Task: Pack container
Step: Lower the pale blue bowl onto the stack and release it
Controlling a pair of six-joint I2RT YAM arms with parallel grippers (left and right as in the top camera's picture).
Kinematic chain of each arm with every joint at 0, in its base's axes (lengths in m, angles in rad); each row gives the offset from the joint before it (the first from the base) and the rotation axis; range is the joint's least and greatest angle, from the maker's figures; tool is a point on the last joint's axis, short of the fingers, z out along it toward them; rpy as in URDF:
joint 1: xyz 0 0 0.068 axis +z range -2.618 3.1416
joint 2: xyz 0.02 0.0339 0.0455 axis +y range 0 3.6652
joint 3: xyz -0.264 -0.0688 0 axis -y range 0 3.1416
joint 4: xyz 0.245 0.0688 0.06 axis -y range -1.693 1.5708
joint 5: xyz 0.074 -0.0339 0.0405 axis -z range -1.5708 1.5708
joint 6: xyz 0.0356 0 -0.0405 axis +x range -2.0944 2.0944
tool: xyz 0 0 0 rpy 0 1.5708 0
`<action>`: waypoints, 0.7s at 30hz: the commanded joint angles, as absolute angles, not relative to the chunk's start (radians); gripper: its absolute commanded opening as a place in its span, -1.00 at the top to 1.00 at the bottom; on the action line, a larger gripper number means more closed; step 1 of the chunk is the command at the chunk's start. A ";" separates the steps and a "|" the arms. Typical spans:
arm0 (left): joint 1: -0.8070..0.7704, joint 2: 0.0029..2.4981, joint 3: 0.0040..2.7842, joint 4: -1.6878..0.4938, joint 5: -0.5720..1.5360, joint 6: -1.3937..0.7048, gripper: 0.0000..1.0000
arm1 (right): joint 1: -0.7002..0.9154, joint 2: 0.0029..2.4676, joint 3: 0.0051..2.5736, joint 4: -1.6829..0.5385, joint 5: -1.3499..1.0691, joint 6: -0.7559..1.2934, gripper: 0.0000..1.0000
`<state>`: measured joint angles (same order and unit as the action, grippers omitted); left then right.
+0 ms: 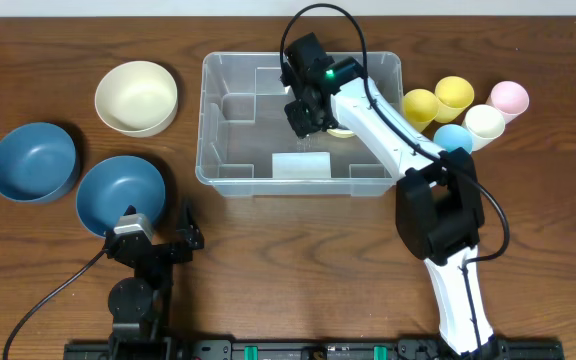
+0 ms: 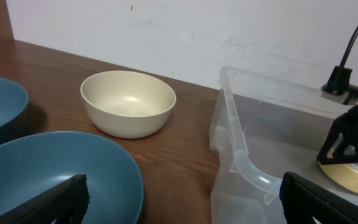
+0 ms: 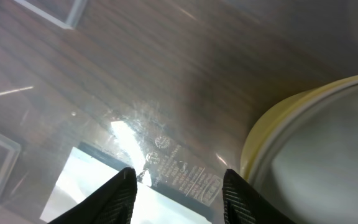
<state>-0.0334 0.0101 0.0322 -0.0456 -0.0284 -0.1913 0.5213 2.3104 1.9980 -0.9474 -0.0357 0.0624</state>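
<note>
The right gripper [image 3: 178, 194] is held inside the container [image 1: 211, 120], which is set mid-table, and just beside a yellow-sided tin. Its jaws are seen partly parted, with nothing clasped. The left gripper [image 2: 182, 202] is spread wide and empty near a blue bowl [image 2: 55, 168].

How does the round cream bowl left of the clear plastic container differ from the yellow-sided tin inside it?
The round cream bowl stands on the wooden table, in the open; the yellow-sided tin sits inside the clear plastic container, largely hidden under the right arm. The cream one is whiter, the other yellower. Both are upright.
</note>
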 commanded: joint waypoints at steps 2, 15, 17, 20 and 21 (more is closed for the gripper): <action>-0.029 0.004 0.004 -0.071 -0.030 -0.200 -0.96 | 0.510 2.357 2.014 -0.953 -0.030 0.047 0.09; -0.029 0.004 0.004 -0.071 -0.030 -0.200 -0.96 | 0.463 2.357 2.014 -0.953 -0.019 0.047 0.10; -0.029 0.004 0.004 -0.071 -0.030 -0.200 -0.96 | 0.456 2.357 2.014 -0.953 -0.019 0.047 0.10; -0.029 0.004 0.004 -0.071 -0.030 -0.200 -0.96 | 0.451 2.357 2.014 -0.953 -0.019 0.046 0.10; -0.029 0.004 0.004 -0.071 -0.030 -0.200 -0.96 | 0.451 2.357 2.014 -0.953 -0.020 0.040 0.10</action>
